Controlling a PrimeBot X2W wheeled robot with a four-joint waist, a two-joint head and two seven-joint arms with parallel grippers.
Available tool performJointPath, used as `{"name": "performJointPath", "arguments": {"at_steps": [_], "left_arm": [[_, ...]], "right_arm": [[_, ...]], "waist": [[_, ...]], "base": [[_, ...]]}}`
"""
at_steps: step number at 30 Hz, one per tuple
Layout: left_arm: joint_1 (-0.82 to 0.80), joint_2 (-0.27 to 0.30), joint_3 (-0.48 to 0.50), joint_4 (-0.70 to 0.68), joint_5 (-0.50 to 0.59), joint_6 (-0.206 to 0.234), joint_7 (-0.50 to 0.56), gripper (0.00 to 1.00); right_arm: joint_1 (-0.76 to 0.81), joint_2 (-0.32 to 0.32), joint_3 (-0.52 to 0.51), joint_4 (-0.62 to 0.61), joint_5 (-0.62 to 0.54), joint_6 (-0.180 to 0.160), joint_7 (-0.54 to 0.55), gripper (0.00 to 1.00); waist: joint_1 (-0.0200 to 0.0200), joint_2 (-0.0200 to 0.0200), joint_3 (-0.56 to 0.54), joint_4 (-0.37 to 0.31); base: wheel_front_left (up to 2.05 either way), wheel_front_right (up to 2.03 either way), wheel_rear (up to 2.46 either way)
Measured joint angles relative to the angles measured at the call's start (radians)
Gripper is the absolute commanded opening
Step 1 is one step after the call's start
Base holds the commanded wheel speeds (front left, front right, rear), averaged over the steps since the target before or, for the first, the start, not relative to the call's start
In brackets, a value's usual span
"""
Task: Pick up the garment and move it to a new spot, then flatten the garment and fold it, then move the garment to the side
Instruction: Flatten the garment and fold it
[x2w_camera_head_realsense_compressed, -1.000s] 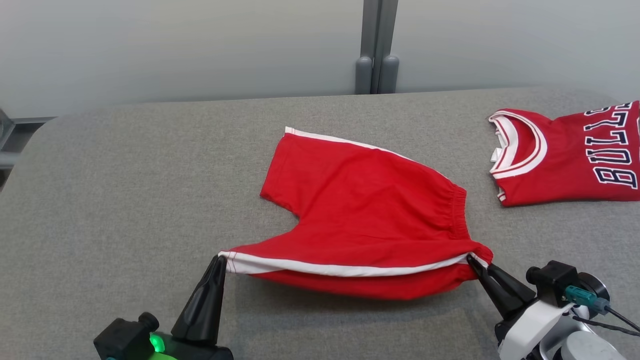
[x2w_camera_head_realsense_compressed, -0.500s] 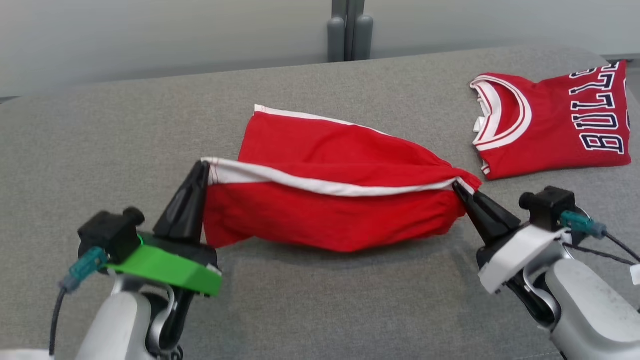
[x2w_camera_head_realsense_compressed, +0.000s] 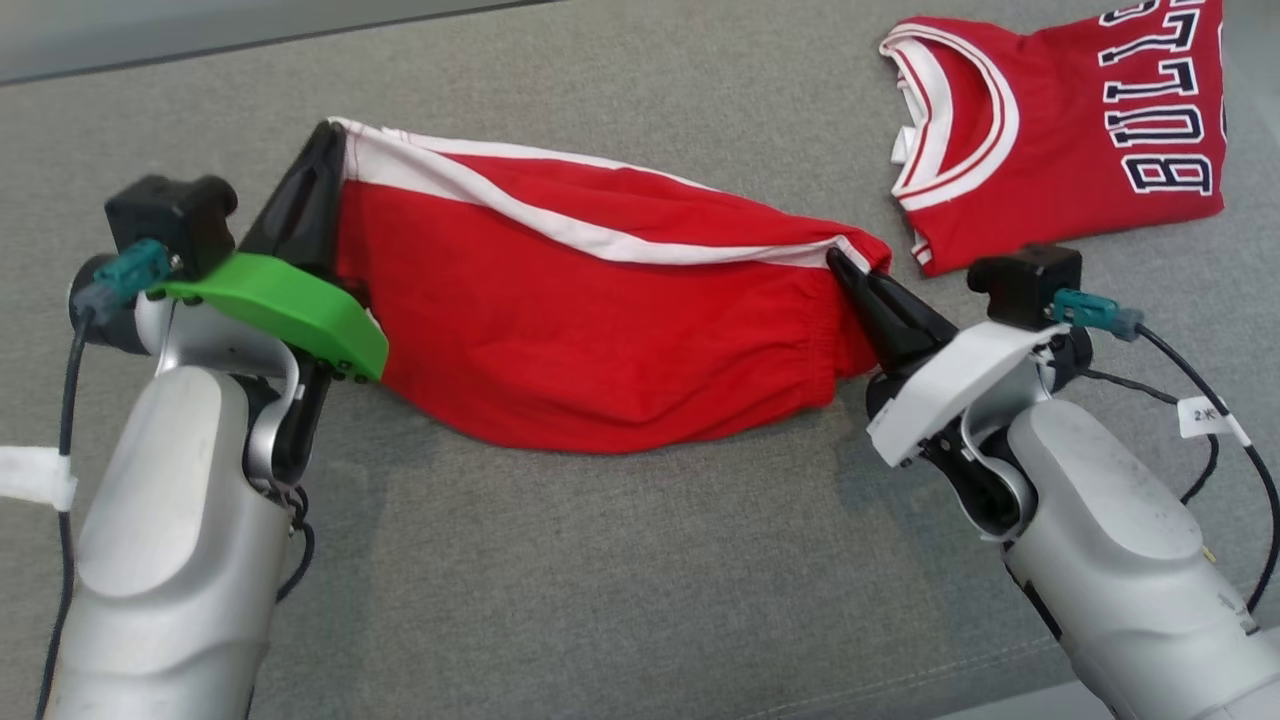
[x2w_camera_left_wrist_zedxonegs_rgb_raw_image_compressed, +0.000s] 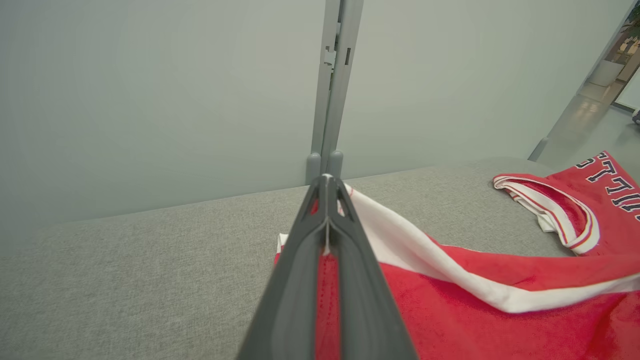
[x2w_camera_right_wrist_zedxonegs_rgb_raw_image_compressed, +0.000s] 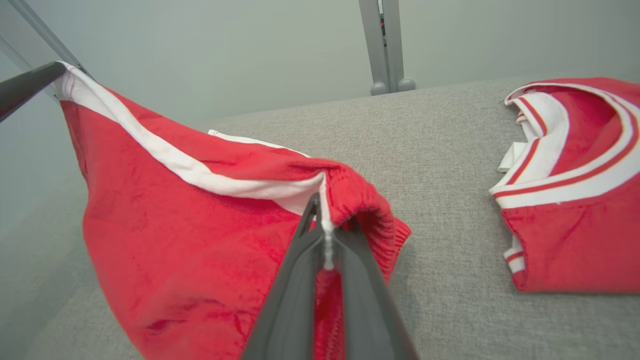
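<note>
Grey bench below; left tool and right tool clamped on shorts at the stripe, lifted taut to fold, jersey at 2 o'clock.

The red jersey carries navy, white-edged block lettering across its chest reading "BULL", with the next letter cut off. Below the jersey, a white tag on a black cable bears print too small to read.

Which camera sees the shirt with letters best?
The head view: the jersey lies nearly whole, collar and lettering plain. The right wrist view catches its collar end; the left wrist view, collar and a few letters.
</note>
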Motion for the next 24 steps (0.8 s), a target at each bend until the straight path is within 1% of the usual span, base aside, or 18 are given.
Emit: {"name": "performJointPath", "arguments": {"at_steps": [9,16,21,22,23,24], "left_arm": [[-0.172,0.035,0.009,0.172,0.047,0.017,0.02,0.0],[-0.226,0.034,0.007,0.297,0.06,0.026,0.005,0.0],[-0.27,0.031,0.011,0.368,0.068,0.03,-0.029,0.0],[-0.275,0.031,0.013,0.377,0.068,0.035,-0.037,0.0],[-0.281,0.032,0.016,0.389,0.068,0.036,-0.042,0.0],[-0.289,0.032,0.017,0.404,0.069,0.038,-0.045,0.0]], "right_arm": [[-0.147,0.078,0.05,0.092,0.015,0.0,0.007,0.0],[-0.187,0.089,0.072,0.169,0.018,0.0,-0.017,0.0],[-0.207,0.101,0.1,0.222,0.038,0.001,-0.043,0.0],[-0.209,0.103,0.106,0.229,0.042,0.001,-0.046,0.05],[-0.212,0.105,0.112,0.236,0.044,0.001,-0.049,0.27],[-0.215,0.106,0.118,0.242,0.045,0.001,-0.053,0.46]], "waist": [[0.0,-0.0001,0.118,-0.073],[-0.0001,0.0,0.171,-0.121],[-0.0001,0.0,0.182,-0.134],[-0.0001,0.0,0.181,-0.134],[-0.0001,0.0,0.181,-0.134],[-0.0001,0.0,0.18,-0.135]], "base": [[0.0,0.0,0.0],[0.0,0.0,0.0],[0.0,0.0,0.0],[0.0,0.0,0.0],[0.0,0.0,0.0],[0.0,0.0,0.0]]}}
